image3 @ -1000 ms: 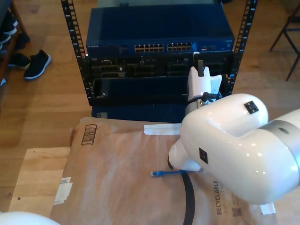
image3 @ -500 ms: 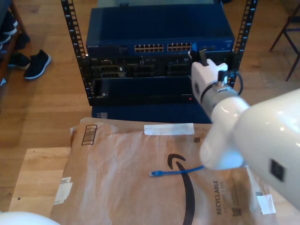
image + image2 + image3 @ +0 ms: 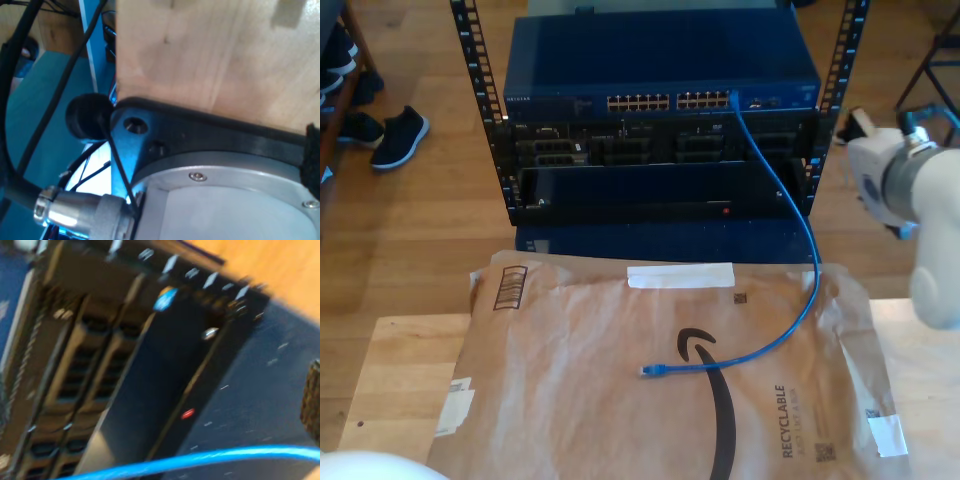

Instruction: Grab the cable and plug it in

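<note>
Exterior view: the cable (image 3: 790, 215) sits plugged into the switch (image 3: 660, 75); gripper states cannot be told; next, its loose plug (image 3: 651, 371).

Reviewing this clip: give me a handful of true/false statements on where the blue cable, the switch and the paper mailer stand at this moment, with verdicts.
1. One end of the cable sits in a port on the blue network switch. True.
2. The cable's free plug lies on the brown paper mailer. True.
3. An end effector is clamped on the cable. False: in the exterior view the cable hangs free of the white arm at that view's right.
4. The cable plugs into the leftmost port of the switch as the exterior view shows it. False: it enters near the right end of the port rows.
5. Black shoes stand on the wooden floor at the exterior view's left. True.
</note>
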{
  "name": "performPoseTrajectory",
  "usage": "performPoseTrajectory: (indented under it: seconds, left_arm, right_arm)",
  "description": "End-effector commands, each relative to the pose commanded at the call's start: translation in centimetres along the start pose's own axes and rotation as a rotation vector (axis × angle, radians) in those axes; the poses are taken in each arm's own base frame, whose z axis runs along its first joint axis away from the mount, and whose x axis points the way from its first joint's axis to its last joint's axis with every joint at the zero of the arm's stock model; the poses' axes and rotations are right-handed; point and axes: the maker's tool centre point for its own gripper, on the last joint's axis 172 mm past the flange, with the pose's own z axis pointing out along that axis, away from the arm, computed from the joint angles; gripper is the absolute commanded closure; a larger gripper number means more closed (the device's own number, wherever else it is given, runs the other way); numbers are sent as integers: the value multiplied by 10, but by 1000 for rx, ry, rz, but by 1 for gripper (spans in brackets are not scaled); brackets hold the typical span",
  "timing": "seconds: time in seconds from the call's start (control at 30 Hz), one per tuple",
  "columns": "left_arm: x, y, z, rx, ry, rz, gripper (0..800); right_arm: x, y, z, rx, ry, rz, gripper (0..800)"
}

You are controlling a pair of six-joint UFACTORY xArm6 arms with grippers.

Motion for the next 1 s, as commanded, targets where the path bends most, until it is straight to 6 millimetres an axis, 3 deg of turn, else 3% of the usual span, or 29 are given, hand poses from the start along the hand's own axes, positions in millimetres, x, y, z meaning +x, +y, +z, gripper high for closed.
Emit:
performPoseTrajectory:
  seconds: [0.2,0.37,0.6,0.77,0.83,0.9,1.0]
  left_arm:
    - [0,0,0,0,0,0,2]
    - [0,0,0,0,0,0,2]
    - [0,0,0,0,0,0,1]
    - [0,0,0,0,0,0,2]
    - [0,0,0,0,0,0,2]
    - [0,0,0,0,0,0,2]
    - [0,0,0,0,0,0,1]
  right_arm:
    - [74,87,-22,-252,103,-119,4]
    - [111,172,-54,-513,118,-110,4]
    - [115,275,-119,-794,39,-146,4]
    - [99,340,-165,-888,-28,-161,4]
    - [98,356,-186,-905,-38,-135,4]
    - [87,373,-206,-949,-115,-157,4]
    - [64,418,-244,-1053,-259,-118,3]
